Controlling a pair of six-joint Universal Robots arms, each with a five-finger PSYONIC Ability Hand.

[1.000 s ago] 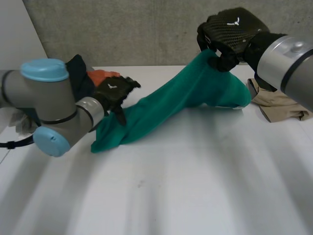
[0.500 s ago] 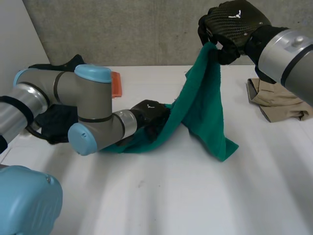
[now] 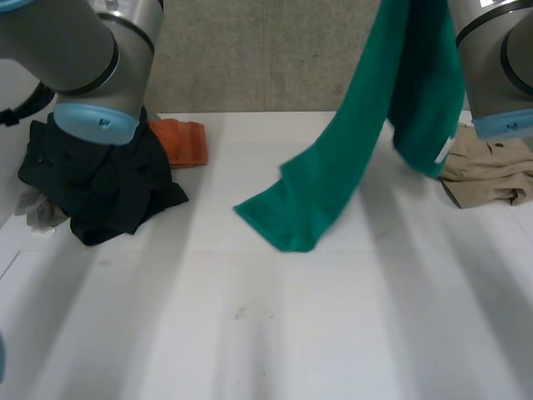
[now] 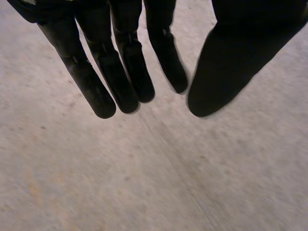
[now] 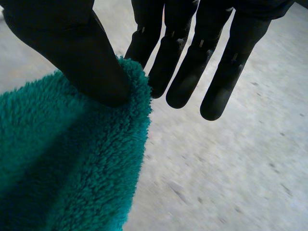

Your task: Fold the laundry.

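Over the middle of the white surface (image 3: 275, 333), we see the low free end of the green fleece towel (image 3: 358, 142). The towel slants up and rightward to the right robot hand (image 5: 72, 48), whose thumb pinches its edge against straight fingers. We judge the left robot hand (image 4: 120, 62), fingers straight, apart and empty, best placed to take that low end.
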